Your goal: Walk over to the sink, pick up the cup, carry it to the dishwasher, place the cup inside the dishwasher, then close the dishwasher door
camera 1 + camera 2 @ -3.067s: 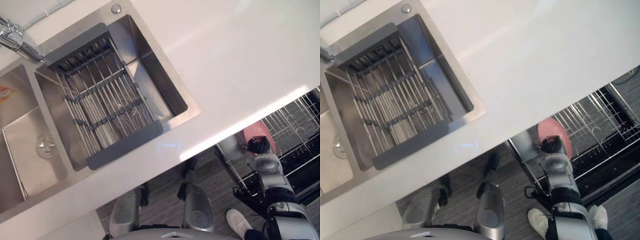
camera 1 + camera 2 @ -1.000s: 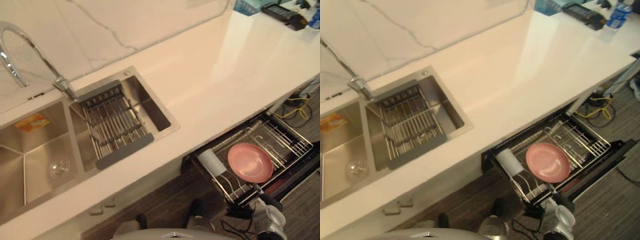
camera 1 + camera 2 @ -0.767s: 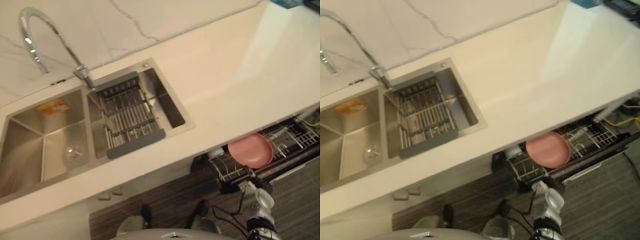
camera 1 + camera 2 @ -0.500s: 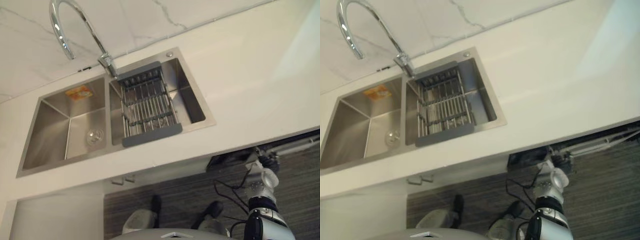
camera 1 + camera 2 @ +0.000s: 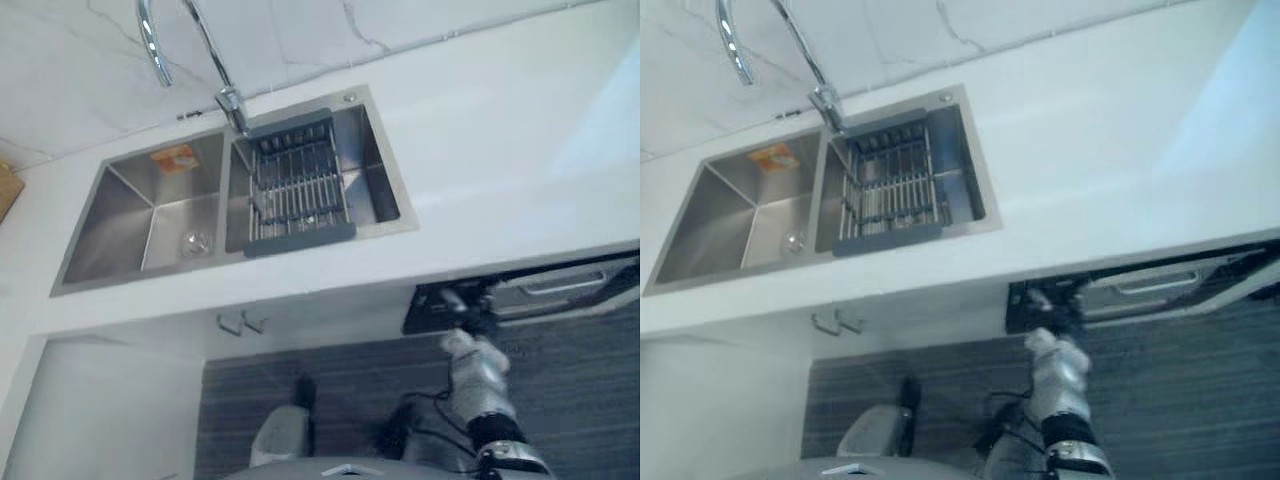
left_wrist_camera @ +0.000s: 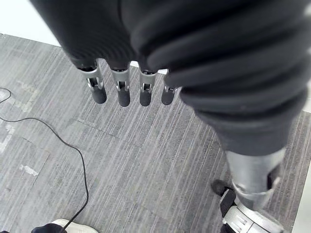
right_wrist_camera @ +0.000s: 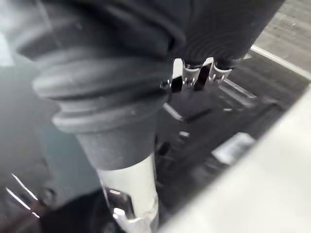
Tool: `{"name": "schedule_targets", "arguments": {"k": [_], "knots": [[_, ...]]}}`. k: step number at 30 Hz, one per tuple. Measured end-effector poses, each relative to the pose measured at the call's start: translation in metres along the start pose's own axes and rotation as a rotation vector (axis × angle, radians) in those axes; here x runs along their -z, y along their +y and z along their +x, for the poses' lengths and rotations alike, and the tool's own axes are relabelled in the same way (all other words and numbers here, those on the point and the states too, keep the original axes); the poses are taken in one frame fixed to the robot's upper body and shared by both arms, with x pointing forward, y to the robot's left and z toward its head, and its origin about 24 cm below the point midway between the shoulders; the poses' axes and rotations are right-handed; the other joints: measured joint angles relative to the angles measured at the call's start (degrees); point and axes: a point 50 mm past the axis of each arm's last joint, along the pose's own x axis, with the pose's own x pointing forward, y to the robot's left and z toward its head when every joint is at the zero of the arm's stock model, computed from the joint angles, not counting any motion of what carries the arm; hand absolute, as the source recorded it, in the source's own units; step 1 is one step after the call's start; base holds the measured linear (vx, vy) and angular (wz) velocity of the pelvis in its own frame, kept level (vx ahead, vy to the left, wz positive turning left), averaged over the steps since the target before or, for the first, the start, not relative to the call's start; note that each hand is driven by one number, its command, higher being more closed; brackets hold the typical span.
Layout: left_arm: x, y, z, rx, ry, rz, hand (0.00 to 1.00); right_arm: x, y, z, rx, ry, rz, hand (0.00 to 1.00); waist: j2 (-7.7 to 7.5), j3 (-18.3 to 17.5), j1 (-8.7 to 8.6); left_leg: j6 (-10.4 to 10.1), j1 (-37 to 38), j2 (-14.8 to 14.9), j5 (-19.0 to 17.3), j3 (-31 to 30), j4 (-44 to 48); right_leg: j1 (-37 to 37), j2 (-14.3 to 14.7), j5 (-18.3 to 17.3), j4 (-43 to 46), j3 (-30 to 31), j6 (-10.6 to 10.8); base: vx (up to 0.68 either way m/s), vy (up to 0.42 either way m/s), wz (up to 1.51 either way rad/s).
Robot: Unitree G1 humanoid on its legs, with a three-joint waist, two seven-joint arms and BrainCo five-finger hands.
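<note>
The white countertop [image 5: 500, 130] spans the head views, with a marble-pattern wall [image 5: 80, 70] behind it and grey striped floor [image 6: 146, 165] below. A double-bowl steel sink [image 5: 105, 215] is set into the countertop. The dishwasher [image 5: 560, 290] sits under the countertop edge to the robot's right of the sink; its dark front with a pale handle strip lies almost flush beneath that edge. Whether it is fully latched cannot be determined. A slatted drain rack [image 5: 297, 190] rests across the sink's right bowl, directly in front of the curved faucet [image 5: 232, 103]. The right hand [image 5: 466, 316] is at the left end of the dishwasher front; in its wrist view the fingers [image 7: 188, 77] extend straight toward the dark panel and grasp nothing. The left hand [image 6: 121, 87] hangs above the floor, fingers straight and relaxed, holding nothing. The cup's location cannot be determined. An orange sticker [image 5: 175, 158] marks the left bowl's rear wall.
</note>
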Motion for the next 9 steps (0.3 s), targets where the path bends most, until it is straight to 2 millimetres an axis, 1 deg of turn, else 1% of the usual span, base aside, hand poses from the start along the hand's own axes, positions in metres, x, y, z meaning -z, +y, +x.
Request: {"name": "schedule_targets", "arguments": {"k": [1, 2, 3, 4, 5, 6, 7, 8, 9], "knots": [[0.002, -0.004, 0.001, 0.021, 0.016, -0.022, 0.0, 0.014, -0.004, -0.004, -0.003, 0.063, -0.037, 0.0, 0.56, -0.05, -0.28, -1.39, 0.58, 0.65, 1.04, -0.34, -0.35, 0.74, 0.61, -0.04, -0.64, 0.07, 1.04, 0.0, -0.212, 0.62], [0.014, -0.014, 0.002, 0.101, 0.069, -0.108, 0.0, 0.043, -0.01, -0.016, -0.021, 0.206, -0.1, 0.0, 0.06, -0.73, 0.13, -1.74, 2.57, 0.78, 2.72, 1.1, -1.58, 1.97, 1.78, 0.88, -3.33, 0.59, 0.92, 0.08, -0.186, -0.05], [0.025, -0.026, 0.003, 0.164, 0.129, -0.178, 0.0, 0.066, -0.017, -0.029, -0.05, 0.326, -0.155, 0.0, 0.18, -1.22, -0.09, -1.63, 4.29, 0.94, 4.1, 2.76, -3.48, 2.95, 3.72, 2.19, -7.05, 0.57, 0.68, 0.06, -0.109, -0.24], [0.028, -0.032, 0.004, 0.184, 0.146, -0.2, 0.0, 0.077, -0.023, -0.036, -0.053, 0.387, -0.181, 0.0, 0.12, -1.75, -0.28, -1.5, 5.46, 0.95, 5.08, 3.31, -4.41, 2.87, 4.47, 3.07, -8.36, 0.54, 0.46, 0.14, -0.043, -0.14], [0.021, -0.044, 0.005, 0.218, 0.153, -0.207, 0.0, 0.091, -0.041, -0.047, -0.03, 0.478, -0.227, 0.0, -0.39, -2.15, -0.39, -1.74, 6.45, 1.56, 5.71, 5.7, -7.72, 2.41, 5.63, 4.85, -10.06, 0.26, 0.17, 0.08, 0.011, -0.07], [0.014, -0.048, 0.005, 0.227, 0.14, -0.198, 0.0, 0.091, -0.045, -0.047, -0.021, 0.488, -0.219, 0.0, -0.87, -2.38, -0.37, -1.85, 6.28, 1.56, 6.32, 6.22, -7.9, 2.2, 5.75, 5.24, -10.61, 0.52, 0.14, 0.1, 0.006, -0.15], [-0.004, -0.056, 0.004, 0.25, 0.101, -0.198, 0.0, 0.092, -0.058, -0.051, 0.014, 0.509, -0.219, 0.0, -2.26, -2.3, -0.73, -1.87, 7.16, 1.72, 6.28, 7.5, -7.97, 3.42, 6.62, 6.71, -12.76, 1.3, -0.28, 0.04, 0.005, -0.27], [-0.012, -0.059, 0.003, 0.257, 0.082, -0.212, 0.0, 0.095, -0.063, -0.053, 0.029, 0.524, -0.218, 0.0, -2.42, -2.5, -1.1, -1.93, 8.23, 1.75, 6.19, 8.38, -8.01, 4.66, 6.99, 7.54, -13.98, 1.74, -0.33, 0.11, 0.014, -0.56], [-0.02, -0.057, 0.003, 0.246, 0.071, -0.258, 0.0, 0.1, -0.074, -0.06, 0.057, 0.558, -0.219, 0.0, -4.29, -2.64, -2.15, -2.12, 10.55, 1.81, 5.54, 10.55, -8.0, 6.82, 7.69, 8.75, -16.28, 3.1, -0.32, 0.09, 0.019, -0.43]]}}
